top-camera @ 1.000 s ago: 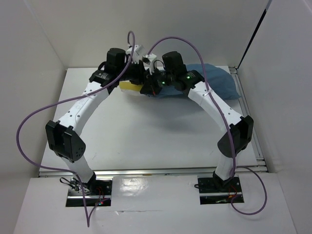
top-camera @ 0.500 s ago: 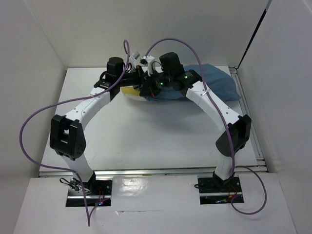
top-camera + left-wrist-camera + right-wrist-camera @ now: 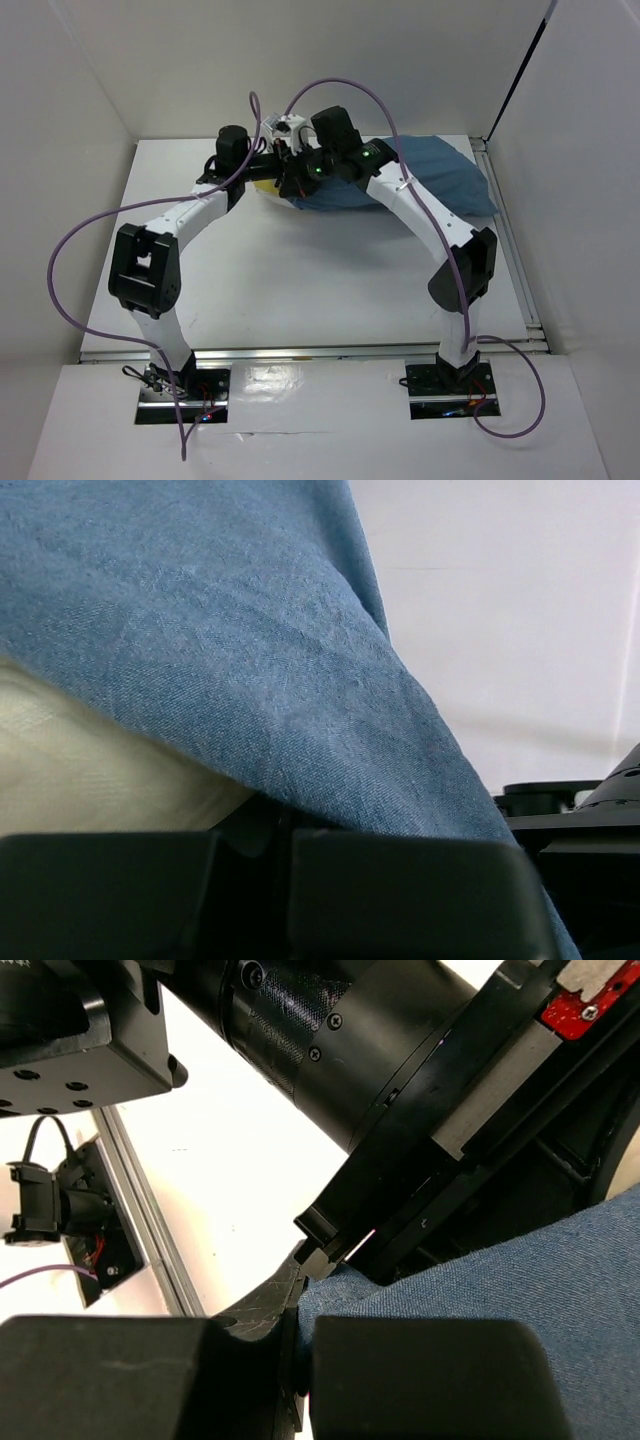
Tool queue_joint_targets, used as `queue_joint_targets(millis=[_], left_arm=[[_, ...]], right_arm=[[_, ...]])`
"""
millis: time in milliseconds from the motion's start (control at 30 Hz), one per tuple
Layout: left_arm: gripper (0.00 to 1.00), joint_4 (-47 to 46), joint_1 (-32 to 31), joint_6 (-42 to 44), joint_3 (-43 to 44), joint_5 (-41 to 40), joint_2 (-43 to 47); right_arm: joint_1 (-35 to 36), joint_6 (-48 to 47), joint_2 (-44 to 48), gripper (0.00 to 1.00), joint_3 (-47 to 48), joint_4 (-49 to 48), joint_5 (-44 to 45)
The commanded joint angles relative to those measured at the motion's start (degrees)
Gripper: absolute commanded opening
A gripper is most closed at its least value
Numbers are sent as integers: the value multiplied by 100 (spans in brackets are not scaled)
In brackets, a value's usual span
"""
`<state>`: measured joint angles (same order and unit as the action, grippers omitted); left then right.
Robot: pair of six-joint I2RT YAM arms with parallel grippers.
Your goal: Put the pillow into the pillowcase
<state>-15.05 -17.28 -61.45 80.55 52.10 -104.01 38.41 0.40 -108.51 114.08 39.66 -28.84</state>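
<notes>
At the far side of the bench (image 3: 300, 290), the pillow (image 3: 262, 186) lies mostly covered. In the top view only a pale yellow corner of it shows, at the left, open end of the pillowcase (image 3: 440, 175). The pillowcase runs from there to the right, toward the far right corner of the bench, plump and wrinkled and held up off the surface at its open end. In my left wrist view the pillow's cream fabric sits beneath the blue cloth, which drapes over it on a diagonal.

My left tool (image 3: 285, 845) is clenched, fingers together. The blue cloth runs down into the seam between them, so I record it as grasping the pillowcase. My right tool (image 3: 300, 1335) is likewise clenched tight. The cloth's edge meets the line where its fingers join, and I record a grip on the pillowcase there as well.

Both tools sit just beside each other at the open end of the case. The black body of my left arm (image 3: 330, 1050) fills the upper part of the right wrist view. Purple cables (image 3: 60, 260) loop from both arms above the bench.
</notes>
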Motion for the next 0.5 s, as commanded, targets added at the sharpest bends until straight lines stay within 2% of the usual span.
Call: queue_joint_targets(millis=[0, 200, 400, 467], left_arm=[[0, -367, -689, -358, -215, 73, -286], [0, -543, -742, -552, -163, 125, -462], [0, -745, -742, -728, -303, 178, -515], [0, -422, -655, -292, -364, 178, -410]], right_arm=[[939, 214, -249, 0, 1106, -2358, -1325], [1238, 416, -855, 0, 1915, -2665, -1572], [1300, 488, -796, 0, 1829, -2859, -1818], [1300, 373, -550, 0, 1513, -2788, -1687]])
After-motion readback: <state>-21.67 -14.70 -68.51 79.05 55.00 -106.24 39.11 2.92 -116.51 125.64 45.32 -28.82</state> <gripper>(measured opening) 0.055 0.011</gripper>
